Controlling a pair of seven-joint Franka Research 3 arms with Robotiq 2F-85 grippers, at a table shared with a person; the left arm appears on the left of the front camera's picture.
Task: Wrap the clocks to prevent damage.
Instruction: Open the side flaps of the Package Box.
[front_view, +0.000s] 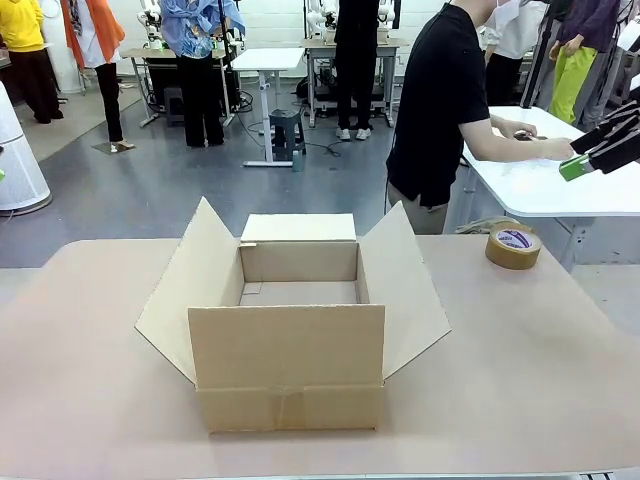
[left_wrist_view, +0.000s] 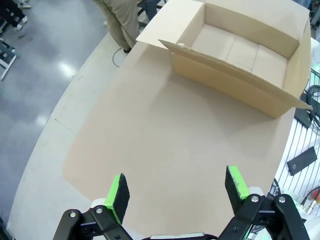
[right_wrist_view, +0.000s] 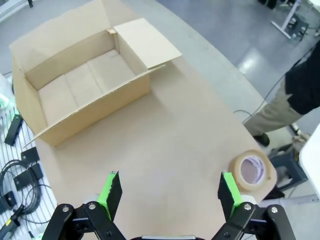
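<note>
The clocks are out of view. An open cardboard box (front_view: 290, 330) stands in the middle of the brown table, its flaps spread and its inside empty. In the left wrist view my left gripper (left_wrist_view: 177, 191) hangs open above bare tabletop, with the box (left_wrist_view: 240, 55) farther off. In the right wrist view my right gripper (right_wrist_view: 170, 192) is open too, high over the table, with the box (right_wrist_view: 85, 80) ahead of it. Nothing sits between either pair of fingers. A person in a black shirt (front_view: 440, 100) stands at a white table at the back right, hands on that table.
A roll of brown packing tape (front_view: 513, 246) lies at the table's far right; the right wrist view shows the tape (right_wrist_view: 251, 171) near the edge. The white side table (front_view: 560, 180) stands behind it. Cables and black parts (right_wrist_view: 15, 170) lie beside the table.
</note>
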